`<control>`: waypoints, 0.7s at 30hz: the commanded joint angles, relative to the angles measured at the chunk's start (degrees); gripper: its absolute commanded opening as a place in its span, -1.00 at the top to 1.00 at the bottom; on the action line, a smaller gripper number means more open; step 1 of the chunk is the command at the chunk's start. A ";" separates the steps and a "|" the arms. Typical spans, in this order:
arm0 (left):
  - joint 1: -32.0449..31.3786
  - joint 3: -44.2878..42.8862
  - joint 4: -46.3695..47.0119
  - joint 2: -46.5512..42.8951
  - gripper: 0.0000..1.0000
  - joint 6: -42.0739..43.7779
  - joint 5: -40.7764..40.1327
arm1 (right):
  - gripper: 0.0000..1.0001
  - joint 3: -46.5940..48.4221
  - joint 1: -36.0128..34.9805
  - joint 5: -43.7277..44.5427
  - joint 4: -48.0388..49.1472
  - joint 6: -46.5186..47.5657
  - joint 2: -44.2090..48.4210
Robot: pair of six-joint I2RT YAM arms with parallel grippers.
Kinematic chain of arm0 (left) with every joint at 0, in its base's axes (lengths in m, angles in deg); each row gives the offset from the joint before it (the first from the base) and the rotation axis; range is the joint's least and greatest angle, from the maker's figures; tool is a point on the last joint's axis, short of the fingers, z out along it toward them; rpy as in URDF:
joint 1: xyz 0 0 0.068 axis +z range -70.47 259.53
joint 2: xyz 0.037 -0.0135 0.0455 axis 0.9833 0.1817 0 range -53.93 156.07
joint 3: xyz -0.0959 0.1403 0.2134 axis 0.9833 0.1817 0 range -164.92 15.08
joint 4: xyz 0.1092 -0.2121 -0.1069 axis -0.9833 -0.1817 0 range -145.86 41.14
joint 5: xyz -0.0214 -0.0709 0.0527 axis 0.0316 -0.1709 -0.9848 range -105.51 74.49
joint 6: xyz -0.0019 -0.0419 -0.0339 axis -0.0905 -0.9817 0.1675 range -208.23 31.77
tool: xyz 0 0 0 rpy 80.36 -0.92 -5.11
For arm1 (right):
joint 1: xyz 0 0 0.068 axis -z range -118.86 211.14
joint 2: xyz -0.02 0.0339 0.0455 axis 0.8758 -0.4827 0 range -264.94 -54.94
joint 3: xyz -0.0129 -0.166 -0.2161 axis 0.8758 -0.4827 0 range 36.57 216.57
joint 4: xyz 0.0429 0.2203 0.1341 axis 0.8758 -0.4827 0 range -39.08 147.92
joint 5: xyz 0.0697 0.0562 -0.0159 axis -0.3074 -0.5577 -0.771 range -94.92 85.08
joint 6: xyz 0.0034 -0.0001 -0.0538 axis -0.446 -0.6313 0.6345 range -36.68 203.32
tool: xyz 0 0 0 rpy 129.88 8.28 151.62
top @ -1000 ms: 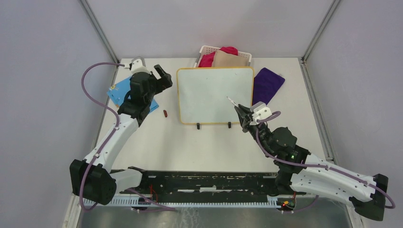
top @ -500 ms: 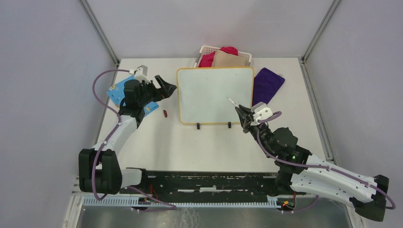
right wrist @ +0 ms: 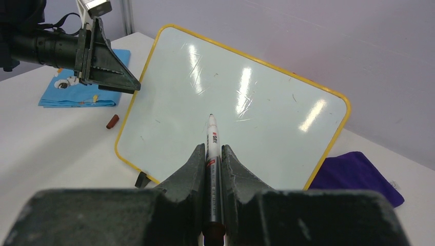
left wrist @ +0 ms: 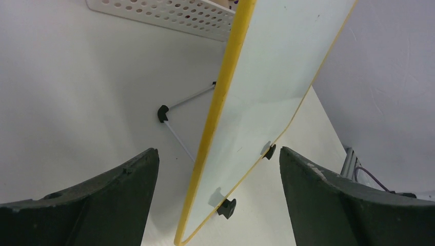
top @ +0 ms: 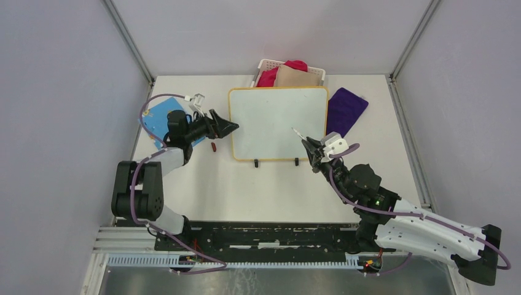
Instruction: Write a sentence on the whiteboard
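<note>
The whiteboard [top: 276,120] with a yellow rim stands tilted on small black feet; its face is blank, no red words show. It also shows in the left wrist view [left wrist: 272,87] and the right wrist view [right wrist: 231,113]. My left gripper [top: 230,128] is open, its jaws straddling the board's left edge near the lower corner, apart from the rim [left wrist: 215,118]. My right gripper [top: 310,149] is shut on a white marker [right wrist: 211,148], tip pointing at the board's lower right area, just off the surface [top: 296,131].
A white basket [top: 264,65] of red and tan cloths stands behind the board. A purple cloth [top: 345,109] lies to its right. A blue cloth [top: 158,117] lies at the left. A small red cap [top: 213,147] lies by the board's left edge.
My left arm has swung down and right, bringing its open jaws around the board's left edge. My right gripper with the marker has barely moved.
</note>
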 commanded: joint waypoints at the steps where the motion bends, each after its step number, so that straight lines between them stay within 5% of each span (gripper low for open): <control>1: 2.00 1.31 16.37 3.14 -0.81 -4.58 7.88 | 1.00 0.74 0.12 -0.43 0.34 -1.00 0.89; 15: 1.17 3.07 33.09 14.02 -0.53 -9.90 14.68 | 1.00 1.82 0.13 -0.35 0.07 -0.56 -0.60; 21: -2.20 1.52 17.79 13.80 -0.49 3.18 13.20 | 1.00 2.12 0.10 -0.37 0.28 -0.90 -1.64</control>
